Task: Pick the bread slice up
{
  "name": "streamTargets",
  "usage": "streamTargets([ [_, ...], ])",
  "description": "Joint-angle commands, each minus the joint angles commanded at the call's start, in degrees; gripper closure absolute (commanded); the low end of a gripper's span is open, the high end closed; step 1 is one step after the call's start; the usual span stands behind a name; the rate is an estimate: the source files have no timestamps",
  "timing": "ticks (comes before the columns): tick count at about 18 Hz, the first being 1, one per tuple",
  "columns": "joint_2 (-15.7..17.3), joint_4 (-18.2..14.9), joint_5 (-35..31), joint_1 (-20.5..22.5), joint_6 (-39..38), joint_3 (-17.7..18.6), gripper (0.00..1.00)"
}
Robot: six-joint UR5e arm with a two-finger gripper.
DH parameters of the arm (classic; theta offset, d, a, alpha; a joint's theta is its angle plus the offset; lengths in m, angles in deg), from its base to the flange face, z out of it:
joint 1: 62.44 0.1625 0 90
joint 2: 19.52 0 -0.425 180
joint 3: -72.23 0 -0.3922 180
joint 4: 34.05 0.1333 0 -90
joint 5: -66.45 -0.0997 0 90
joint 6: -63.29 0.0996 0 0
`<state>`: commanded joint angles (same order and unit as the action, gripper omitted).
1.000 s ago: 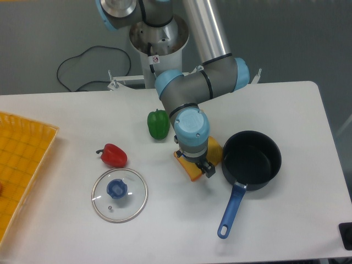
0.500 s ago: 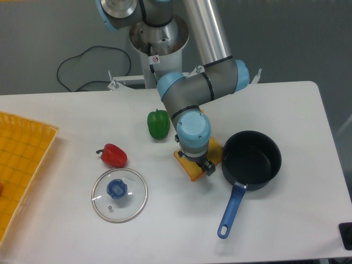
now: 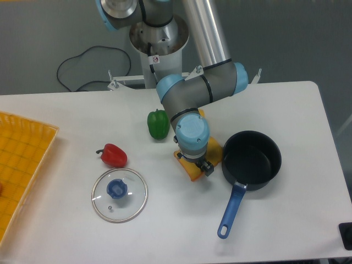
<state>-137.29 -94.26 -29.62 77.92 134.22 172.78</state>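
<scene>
Near the middle of the white table (image 3: 286, 110), just left of the pot, lay the bread slice (image 3: 193, 170): yellow-orange, flat, largely covered by the arm's wrist, with its lower corner and right edge showing.

Gripper (image 3: 199, 163): pointed straight down onto the slice; only a dark bit of it showed on each side of the wrist housing, touching or just above the bread. Whether the fingers were spread or clenched could not be told from this view.

Change against the pictures of half a second and one second before: the wrist had shifted slightly, its blue cap sitting almost where it stood a second earlier; the slice remained in the same spot on the table, not lifted.

Other items, all unmoved:
- black pot (image 3: 252, 159) with blue handle, touching or just beside the slice's right edge;
- green pepper (image 3: 158, 124), upright, up and left of the wrist;
- red pepper (image 3: 113, 155), lying well left of the slice;
- glass lid (image 3: 119, 194) with blue knob, below the red pepper;
- yellow tray (image 3: 19, 165) at the left table edge.
</scene>
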Motion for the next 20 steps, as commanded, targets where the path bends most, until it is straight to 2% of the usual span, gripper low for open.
streamTargets([
  [6, 0.09, 0.09, -0.09, -0.09, 0.09, 0.00, 0.00],
  [8, 0.26, 0.96, 0.00, -0.79, 0.00, -0.61, 0.00],
  [10, 0.00, 2.19, -0.17, -1.05, 0.00, 0.35, 0.00],
  [17, -0.17, 2.64, -0.17, -1.05, 0.18, 0.70, 0.00],
  [20, -0.35, 3.78, -1.05, -1.05, 0.44, 0.88, 0.00],
])
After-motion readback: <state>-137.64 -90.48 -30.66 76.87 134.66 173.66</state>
